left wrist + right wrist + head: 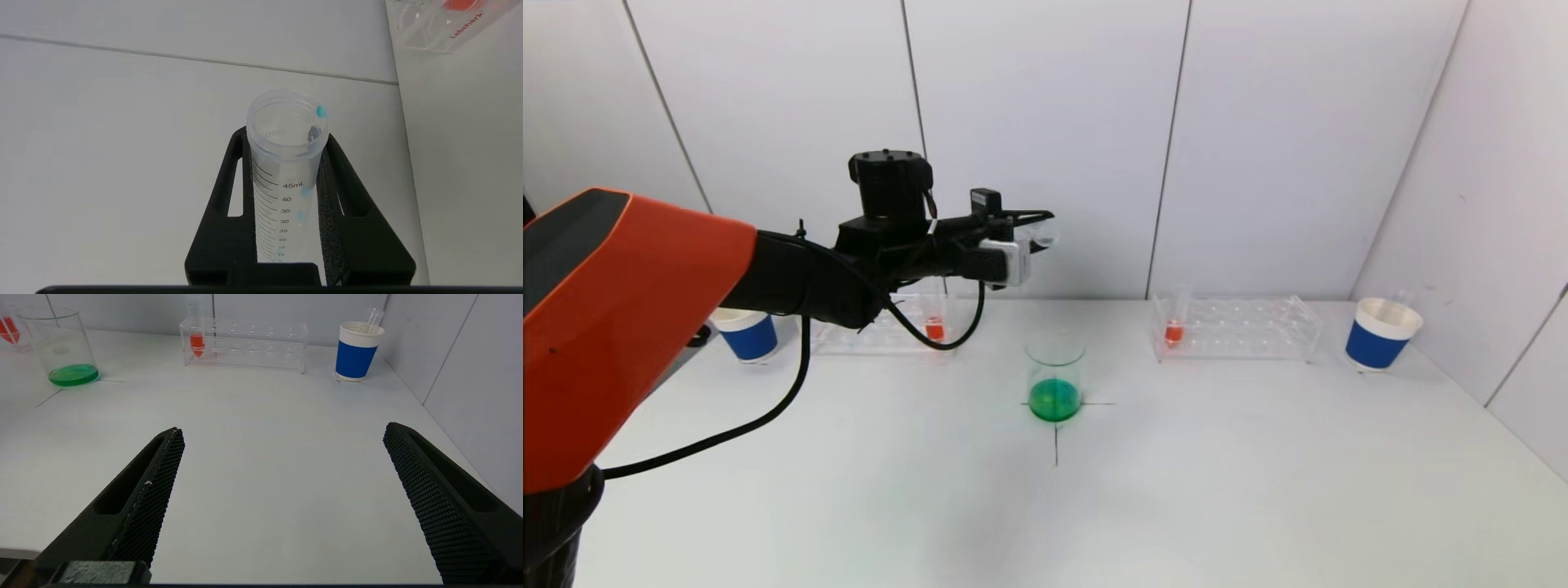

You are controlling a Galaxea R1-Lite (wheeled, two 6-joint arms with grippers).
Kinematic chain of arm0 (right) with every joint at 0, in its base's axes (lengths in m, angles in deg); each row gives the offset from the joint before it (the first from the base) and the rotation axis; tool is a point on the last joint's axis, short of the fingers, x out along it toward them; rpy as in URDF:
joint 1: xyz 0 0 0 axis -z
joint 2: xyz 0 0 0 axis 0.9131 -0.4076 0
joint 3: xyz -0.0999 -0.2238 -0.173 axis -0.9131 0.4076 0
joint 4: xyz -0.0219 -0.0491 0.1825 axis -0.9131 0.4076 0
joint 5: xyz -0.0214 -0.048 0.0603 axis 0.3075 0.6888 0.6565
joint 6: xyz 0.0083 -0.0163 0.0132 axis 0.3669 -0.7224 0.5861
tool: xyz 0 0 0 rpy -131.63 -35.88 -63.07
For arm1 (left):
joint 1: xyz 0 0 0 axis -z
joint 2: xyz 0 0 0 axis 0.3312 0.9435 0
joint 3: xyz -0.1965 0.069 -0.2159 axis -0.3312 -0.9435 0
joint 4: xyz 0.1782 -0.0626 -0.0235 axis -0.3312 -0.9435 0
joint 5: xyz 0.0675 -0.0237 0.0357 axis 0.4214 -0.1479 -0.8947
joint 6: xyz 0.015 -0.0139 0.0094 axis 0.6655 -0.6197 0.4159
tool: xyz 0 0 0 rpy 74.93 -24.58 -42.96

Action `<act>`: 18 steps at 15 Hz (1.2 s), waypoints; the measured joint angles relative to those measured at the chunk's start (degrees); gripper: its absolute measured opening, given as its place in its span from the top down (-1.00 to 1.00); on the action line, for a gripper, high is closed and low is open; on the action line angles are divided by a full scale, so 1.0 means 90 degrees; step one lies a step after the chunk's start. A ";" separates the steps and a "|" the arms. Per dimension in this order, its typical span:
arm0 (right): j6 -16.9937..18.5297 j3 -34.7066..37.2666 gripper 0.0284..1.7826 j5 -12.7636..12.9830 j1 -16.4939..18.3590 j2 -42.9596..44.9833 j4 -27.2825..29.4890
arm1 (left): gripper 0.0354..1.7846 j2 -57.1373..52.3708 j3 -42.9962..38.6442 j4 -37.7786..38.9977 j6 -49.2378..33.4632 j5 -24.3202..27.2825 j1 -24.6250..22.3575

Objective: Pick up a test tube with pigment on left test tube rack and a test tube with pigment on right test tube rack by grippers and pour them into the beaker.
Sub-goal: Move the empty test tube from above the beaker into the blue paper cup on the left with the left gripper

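The white table (1217,490) runs back to a panelled wall and is bounded on the right by a side wall; its near half is wide bare surface, with everything standing along the far edge or at the middle. The left arm reaches in high from the left, well above the tabletop, and its left gripper (1033,229) is clamped on an empty test tube (286,163) held roughly level, the mouth pointing right above the beaker (1054,376); a blue drop clings to the tube's rim. The beaker stands on a marked cross at the table's centre with green liquid in its bottom, apart from both racks. The left test tube rack (882,331) sits behind the arm near the back wall, holding a tube of orange pigment (934,327). The right test tube rack (1237,328) holds another orange tube (1174,327) at its left end. A blue paper cup (1382,333) stands close to the right wall, another cup (745,333) at the far left. The right gripper (282,498) hovers well above bare table, jaws wide apart.
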 joint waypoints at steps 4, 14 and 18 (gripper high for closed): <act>-0.0003 0.0000 -0.99 0.0000 0.0000 0.0000 0.0000 | 0.54 -0.0245 0.0042 0.0007 -0.0901 -0.0707 0.0024; -0.0003 0.0000 -0.99 0.0000 0.0000 0.0000 0.0000 | 0.54 -0.0469 0.0524 -0.0074 -0.3743 -0.2775 0.0107; -0.0003 0.0000 -0.99 0.0003 0.0000 0.0000 0.0000 | 0.54 -0.0484 0.1042 -0.0561 -0.4592 -0.3403 0.0074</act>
